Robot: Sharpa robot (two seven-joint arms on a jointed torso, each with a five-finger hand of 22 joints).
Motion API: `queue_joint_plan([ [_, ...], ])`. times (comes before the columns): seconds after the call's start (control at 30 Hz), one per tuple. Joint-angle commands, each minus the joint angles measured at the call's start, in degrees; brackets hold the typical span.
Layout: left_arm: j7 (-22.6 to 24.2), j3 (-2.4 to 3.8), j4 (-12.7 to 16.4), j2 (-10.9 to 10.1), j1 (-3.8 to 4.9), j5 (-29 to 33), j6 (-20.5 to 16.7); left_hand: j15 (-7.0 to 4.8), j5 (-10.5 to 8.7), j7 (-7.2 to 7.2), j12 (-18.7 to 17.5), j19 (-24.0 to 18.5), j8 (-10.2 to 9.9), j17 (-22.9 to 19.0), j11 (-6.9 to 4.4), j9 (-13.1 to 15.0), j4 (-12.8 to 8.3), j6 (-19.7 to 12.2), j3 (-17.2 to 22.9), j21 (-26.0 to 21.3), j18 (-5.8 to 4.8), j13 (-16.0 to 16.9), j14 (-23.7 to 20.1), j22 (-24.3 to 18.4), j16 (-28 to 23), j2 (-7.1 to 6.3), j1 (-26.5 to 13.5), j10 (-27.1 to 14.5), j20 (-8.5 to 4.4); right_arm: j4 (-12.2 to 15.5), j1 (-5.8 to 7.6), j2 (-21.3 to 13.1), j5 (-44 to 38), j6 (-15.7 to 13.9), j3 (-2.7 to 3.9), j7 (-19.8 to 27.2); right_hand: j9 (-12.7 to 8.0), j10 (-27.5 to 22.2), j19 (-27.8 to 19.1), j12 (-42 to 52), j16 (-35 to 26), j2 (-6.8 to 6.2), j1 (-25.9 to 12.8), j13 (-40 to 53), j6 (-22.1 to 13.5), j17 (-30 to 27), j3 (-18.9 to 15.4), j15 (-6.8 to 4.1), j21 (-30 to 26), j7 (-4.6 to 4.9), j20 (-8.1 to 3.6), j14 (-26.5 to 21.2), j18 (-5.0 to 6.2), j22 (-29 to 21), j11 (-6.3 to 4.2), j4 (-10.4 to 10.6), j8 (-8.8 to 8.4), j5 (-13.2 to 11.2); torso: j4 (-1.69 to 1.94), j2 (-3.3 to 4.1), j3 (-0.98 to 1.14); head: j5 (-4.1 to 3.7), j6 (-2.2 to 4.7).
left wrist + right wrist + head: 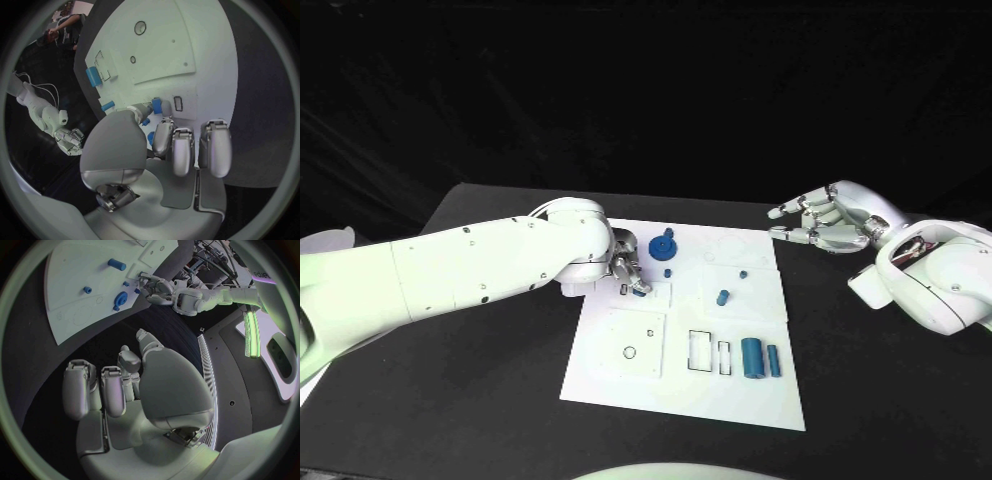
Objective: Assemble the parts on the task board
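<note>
The white task board (646,375) lies in the middle of the black table. My left hand (623,268) hovers low over the board's far-left part and pinches a small blue part (156,106) between thumb and a finger. A blue round part (664,246) stands just beside it, with a small blue peg (669,272) close by. A short blue cylinder (723,297) lies mid-board, and two longer blue cylinders (760,357) lie side by side near the front right. My right hand (822,222) hangs off the board's far right corner, fingers apart and holding nothing.
Outlined slots (710,352) and a raised square plate (630,343) with holes mark the board's front half. Bare black table (488,400) surrounds the board. The right wrist view shows the board (75,275) with the round part (121,298), and my left hand (157,288) beyond it.
</note>
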Motion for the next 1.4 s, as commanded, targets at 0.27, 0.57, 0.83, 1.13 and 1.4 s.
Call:
queue_joint_plan([
  [0.27,-3.1,-0.18,-0.5,0.5,-0.25,-0.5,2.1,0.25,0.13,-0.47,0.3,2.4,0.3,15.1,0.13,0.2,-9.5,0.4,10.0,0.2,-0.53,0.0,5.9,8.0,0.2,0.49,-0.3,0.3,0.32,0.1,-0.06,0.1,-0.3,0.9,0.00,0.3,0.0,0.2,0.1,-0.3,-0.3,0.11,0.4,-0.1,0.4,7.8,-0.3,-0.28,-0.3,0.00,-0.44,4.5,0.33,-0.1,0.07,0.0,0.13,0.2,0.00,0.05,0.03,0.00,-0.10],
  [0.57,-3.2,-0.21,-2.3,1.6,-0.40,-0.3,1.9,0.18,-0.23,-0.74,0.5,2.5,0.5,15.1,0.01,0.8,-8.4,1.0,9.4,0.2,-0.55,0.3,5.9,8.1,0.2,1.43,-3.5,0.6,0.34,0.3,-0.06,0.0,-0.4,1.0,0.00,0.2,0.0,0.2,0.1,-0.3,-0.3,0.11,0.4,-0.1,0.4,7.8,-0.3,-0.28,-0.3,0.00,-0.44,4.5,0.33,-0.1,0.07,0.0,0.13,0.2,-0.04,0.03,0.04,-0.03,-0.23],
  [0.83,-3.3,-0.30,-3.5,2.4,-0.45,0.0,3.5,-0.02,-0.37,-1.08,0.7,2.7,0.2,15.1,-0.23,1.2,-7.6,1.4,7.3,0.4,-0.63,0.6,5.9,8.5,0.2,1.49,-6.1,0.7,0.21,0.6,-0.06,-0.1,-0.5,1.1,0.00,0.1,0.0,0.2,0.1,-0.3,-0.3,0.11,0.4,-0.1,0.4,7.8,-0.3,-0.28,-0.3,0.00,-0.44,4.5,0.33,-0.1,0.07,0.0,0.13,0.2,-0.02,-0.01,0.06,-0.10,-0.34],
  [1.13,-3.4,-0.38,-4.0,2.7,-0.46,0.1,5.4,-0.28,-0.42,-1.43,1.0,2.9,-0.3,15.1,-0.51,1.2,-5.8,2.6,3.5,0.7,-0.76,0.9,5.9,9.1,0.2,1.53,-10.0,0.9,-0.03,0.9,-0.06,-0.3,-0.6,1.2,0.00,0.1,0.0,0.1,0.0,-0.4,-0.4,0.07,0.3,-0.2,0.4,7.8,-0.4,-0.28,-0.4,0.01,-0.44,4.5,0.33,-0.1,0.09,0.0,0.10,0.2,0.02,-0.05,0.04,-0.11,-0.35],
  [1.4,-3.4,-0.40,-4.4,2.8,-0.46,0.1,6.2,-0.45,-0.41,-1.63,1.2,3.2,-0.7,15.1,-0.68,1.3,-4.5,3.5,0.9,1.0,-0.90,1.3,5.9,9.7,0.2,1.66,-12.1,1.1,-0.19,1.2,-0.06,-0.4,-0.6,1.2,0.00,0.0,0.0,0.1,0.0,-0.5,-0.4,0.05,0.3,-0.3,0.4,7.7,-0.5,-0.28,-0.4,0.01,-0.44,4.4,0.34,-0.2,0.09,0.1,0.10,0.1,-0.01,-0.03,0.05,-0.02,-0.42],
])
